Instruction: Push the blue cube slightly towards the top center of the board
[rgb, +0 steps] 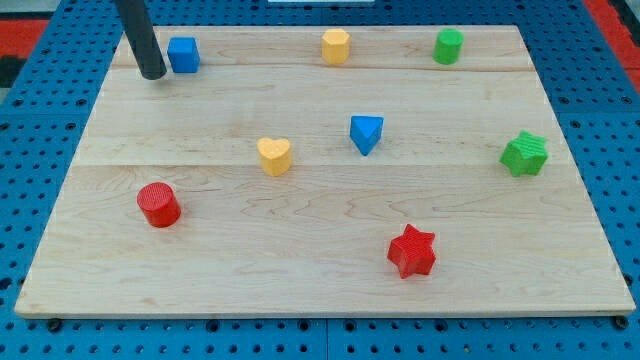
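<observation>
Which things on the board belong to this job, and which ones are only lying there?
In the job: blue cube; my tip, just to its left.

Lying about: yellow hexagon, green cylinder, yellow heart, blue wedge, green star, red cylinder, red star.

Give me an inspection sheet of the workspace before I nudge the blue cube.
Surface: wooden board, flat, lying on a blue pegboard.
Job's things: blue cube at the view's top left.
Clutter: yellow hexagonal block, green cylinder, yellow heart, blue triangular block, green star, red cylinder, red star; all apart.
End effector: my tip sits just left of the blue cube; contact cannot be told.
Cables: nothing seen.
Surroundings: red strips at the top corners.
</observation>
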